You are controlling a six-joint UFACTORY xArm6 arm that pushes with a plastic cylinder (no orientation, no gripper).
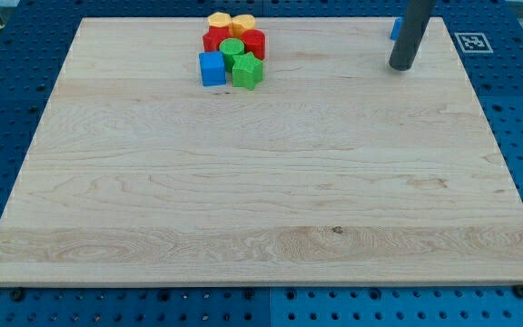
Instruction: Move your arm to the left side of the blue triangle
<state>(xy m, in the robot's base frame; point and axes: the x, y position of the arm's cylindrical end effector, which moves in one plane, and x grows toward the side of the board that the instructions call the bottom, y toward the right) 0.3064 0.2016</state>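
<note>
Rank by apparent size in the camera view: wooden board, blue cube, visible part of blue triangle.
1. wooden board
2. blue cube
3. blue triangle, only a sliver showing left of the rod; my tip sits just below it, so its true size is unsure.

light: bright, even | shadows: faint, soft under blocks (231, 56) | glare: mild on board (261, 182) | focus: sharp

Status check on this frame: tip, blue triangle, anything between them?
My tip down on the board, top right. Blue triangle mostly hidden behind the rod, only a sliver showing at its left. Block cluster far off at the view's left; nothing in the way.
</note>
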